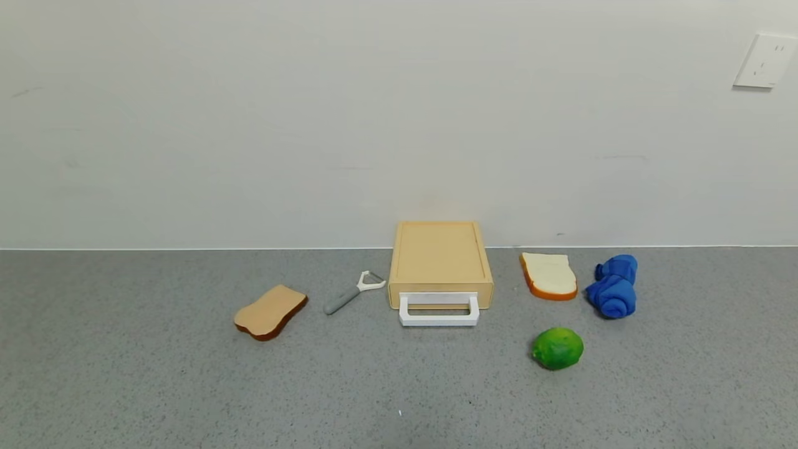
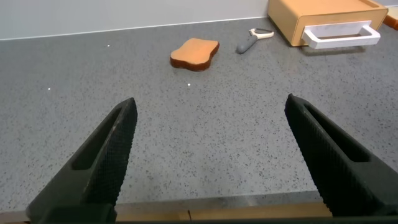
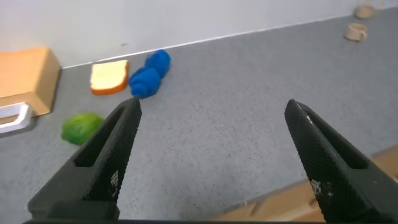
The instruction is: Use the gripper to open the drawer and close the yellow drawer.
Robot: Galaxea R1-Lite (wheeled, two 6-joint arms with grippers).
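The drawer (image 1: pixel 440 262) sits shut at the counter's (image 1: pixel 124 386) back edge, mid-width. Both claws — left (image 2: pixel 208 115) and right (image 3: pixel 211 118) — hang wide open near the front edge, holding nothing.

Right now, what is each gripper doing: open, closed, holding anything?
Left gripper: open, holding nothing, above bare countertop.
Right gripper: open, holding nothing, well short of the yellow drawer.

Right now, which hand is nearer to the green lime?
Right, probably. The right hand hovers open with the lime ahead to its left. The left hand faces the brown bread slice, across the drawer from the lime.
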